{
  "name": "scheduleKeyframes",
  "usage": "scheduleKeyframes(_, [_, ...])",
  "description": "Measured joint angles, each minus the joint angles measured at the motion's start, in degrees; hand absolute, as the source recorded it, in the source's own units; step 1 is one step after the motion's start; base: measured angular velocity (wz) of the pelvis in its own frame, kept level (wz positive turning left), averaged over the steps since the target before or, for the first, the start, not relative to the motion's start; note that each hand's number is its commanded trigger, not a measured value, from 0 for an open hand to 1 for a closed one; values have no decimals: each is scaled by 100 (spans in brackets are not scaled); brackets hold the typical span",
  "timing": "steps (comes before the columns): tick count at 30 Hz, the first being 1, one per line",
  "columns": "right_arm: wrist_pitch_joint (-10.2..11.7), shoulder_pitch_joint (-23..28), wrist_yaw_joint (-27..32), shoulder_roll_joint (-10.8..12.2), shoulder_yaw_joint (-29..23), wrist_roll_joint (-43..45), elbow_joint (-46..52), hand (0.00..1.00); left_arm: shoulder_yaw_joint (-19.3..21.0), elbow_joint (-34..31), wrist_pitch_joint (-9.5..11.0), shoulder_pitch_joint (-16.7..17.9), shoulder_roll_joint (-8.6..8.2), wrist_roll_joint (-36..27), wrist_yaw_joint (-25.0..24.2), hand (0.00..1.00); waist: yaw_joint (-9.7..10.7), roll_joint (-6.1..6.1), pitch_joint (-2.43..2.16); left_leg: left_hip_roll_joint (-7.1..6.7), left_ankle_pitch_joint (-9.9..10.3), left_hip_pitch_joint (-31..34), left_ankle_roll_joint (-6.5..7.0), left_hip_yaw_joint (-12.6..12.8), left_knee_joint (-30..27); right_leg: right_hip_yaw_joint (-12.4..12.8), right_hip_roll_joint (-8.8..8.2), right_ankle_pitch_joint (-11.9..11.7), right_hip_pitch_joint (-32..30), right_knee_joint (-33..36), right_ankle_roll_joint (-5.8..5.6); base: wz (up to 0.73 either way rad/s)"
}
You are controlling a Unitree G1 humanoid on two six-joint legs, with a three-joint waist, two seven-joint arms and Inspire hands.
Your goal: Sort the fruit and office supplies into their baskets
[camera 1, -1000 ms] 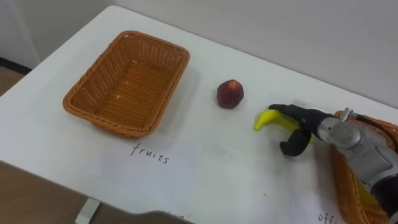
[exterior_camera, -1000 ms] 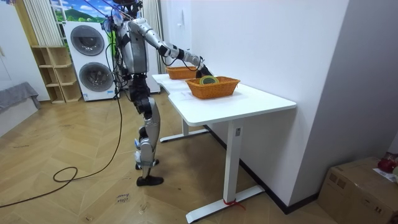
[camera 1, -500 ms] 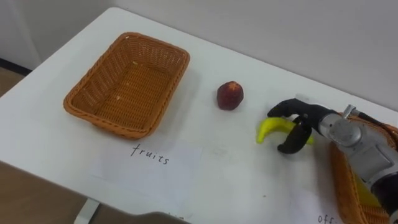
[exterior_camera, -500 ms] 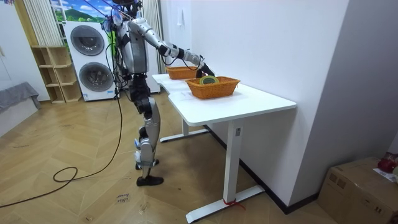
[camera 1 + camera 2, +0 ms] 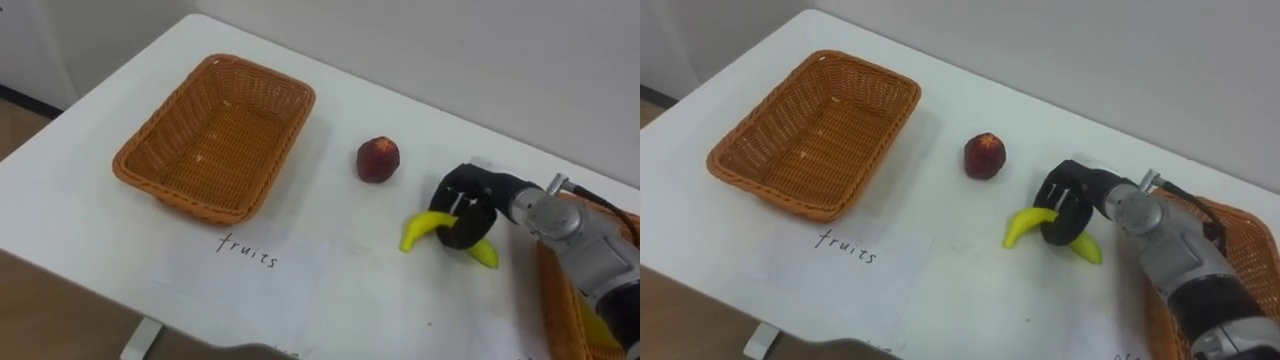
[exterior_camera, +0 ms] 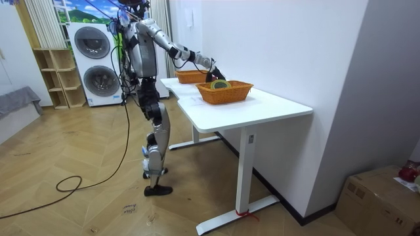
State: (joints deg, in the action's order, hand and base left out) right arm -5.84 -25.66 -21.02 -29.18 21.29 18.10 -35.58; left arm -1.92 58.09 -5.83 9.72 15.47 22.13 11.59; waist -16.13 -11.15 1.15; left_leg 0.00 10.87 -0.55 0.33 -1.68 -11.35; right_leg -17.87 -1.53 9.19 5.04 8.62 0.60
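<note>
Yellow banana, red apple, orange woven basket.

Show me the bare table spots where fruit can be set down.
Bare table lies between the empty left basket and the apple, and along the near edge by the paper label. That basket is free inside. Crowded at right: the right robot hand grips the banana beside the second basket.

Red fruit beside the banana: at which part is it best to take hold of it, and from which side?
Probably best: grip the red fruit round its widest middle, coming down from above. It is round and stands free on the table with bare space all about, so a grasp can close on opposite sides. The right hand is curled on the banana, so occupied.
</note>
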Motion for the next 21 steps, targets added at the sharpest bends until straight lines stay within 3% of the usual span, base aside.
scheduleKeyframes(7, [-3,12,-132,2,-1,-9,24,100,4,3,-1,8,1,-9,0,0,5,2,0,-3,0,7,-2,-7,-7,-11,2,0,12,2,0,0])
scheduleKeyframes(15, [0,227,-75,10,-10,49,543,100,3,53,-13,37,-15,-14,-1,0,155,16,-9,-18,-1,17,1,-15,-38,29,-11,0,8,3,0,0])
scheduleKeyframes(18, [-22,346,-91,15,-86,318,932,100,200,35,-15,110,-102,-6,-3,0,214,92,-50,-22,-2,-7,5,4,-38,44,-27,0,-5,2,0,-3])
scheduleKeyframes(21, [-22,355,-104,24,-252,346,1151,100,313,29,-14,129,-139,-2,-43,0,300,194,-63,-32,-13,-26,20,4,-34,46,-41,0,12,2,0,0])
